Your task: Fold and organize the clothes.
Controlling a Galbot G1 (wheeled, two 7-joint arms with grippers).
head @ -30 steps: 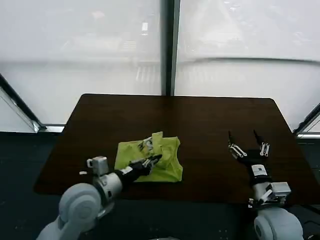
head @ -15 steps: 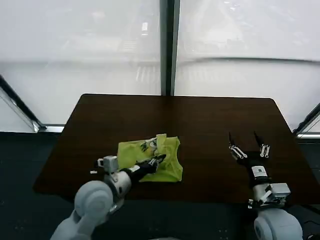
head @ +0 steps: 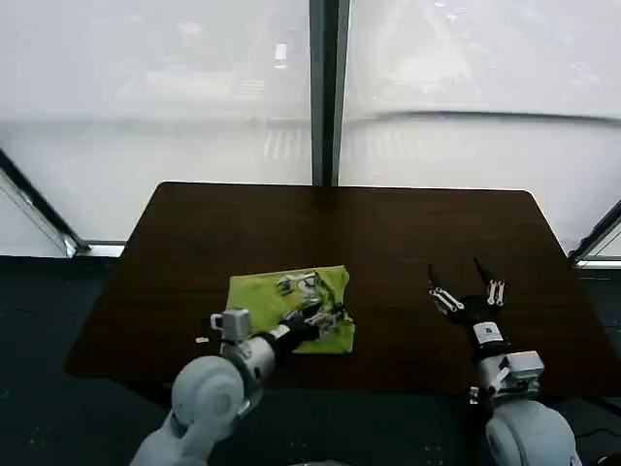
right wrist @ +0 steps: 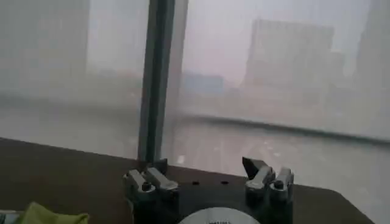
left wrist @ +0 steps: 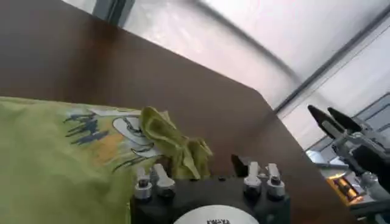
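Your T-shirt (head: 275, 296) lies mostly flat near the tabletop's (head: 388, 228) front edge. Your left end effector (head: 325, 318) is open over its fabric. Your right end effector (head: 464, 282) hovers well apart, fingers spread, empty.

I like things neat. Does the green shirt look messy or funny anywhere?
A little. The lime-green T-shirt lies mostly flat on the table, but one corner by the left gripper is bunched into a crumpled lump beside the print. The right gripper hangs open off to the side, away from the shirt.
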